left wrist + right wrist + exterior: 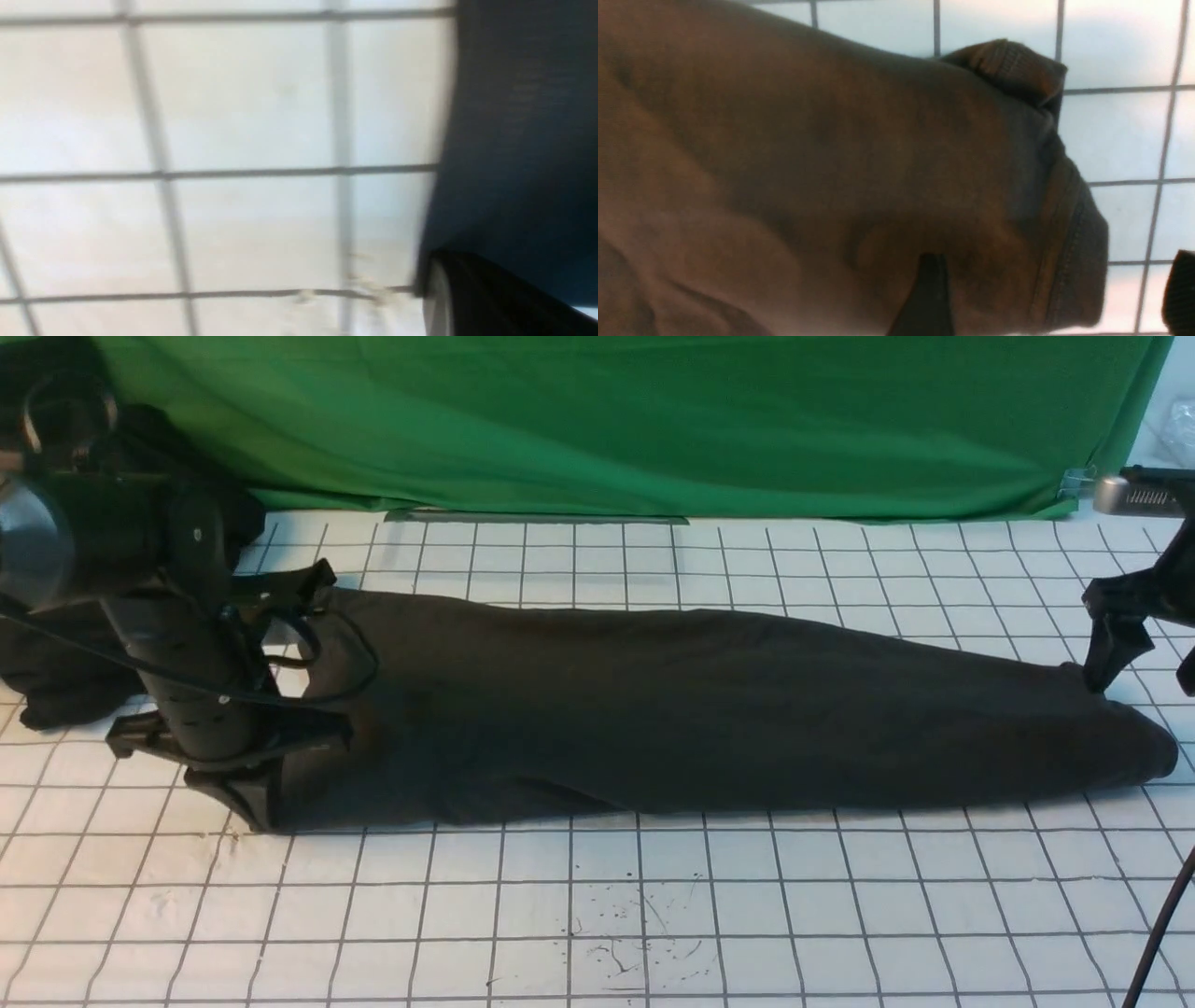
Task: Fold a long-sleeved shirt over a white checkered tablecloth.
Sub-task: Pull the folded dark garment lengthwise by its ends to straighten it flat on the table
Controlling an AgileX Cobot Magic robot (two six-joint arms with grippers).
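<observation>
no legible text, labels, numbers or signs

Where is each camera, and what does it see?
Front: between the arms, facing forward at the dark charcoal knit shirt on the white checkered tablecloth; left gripper and right gripper show.
Left wrist: close above tablecloth and shirt edge; one finger shows.
Right wrist: above the shirt's end; two fingers show.
All share shirt and tablecloth.

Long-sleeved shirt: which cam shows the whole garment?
Front view: the long-sleeved shirt lies full length on the white checkered tablecloth. Right wrist shows only its ribbed end; left wrist, a blurred dark edge.
</observation>
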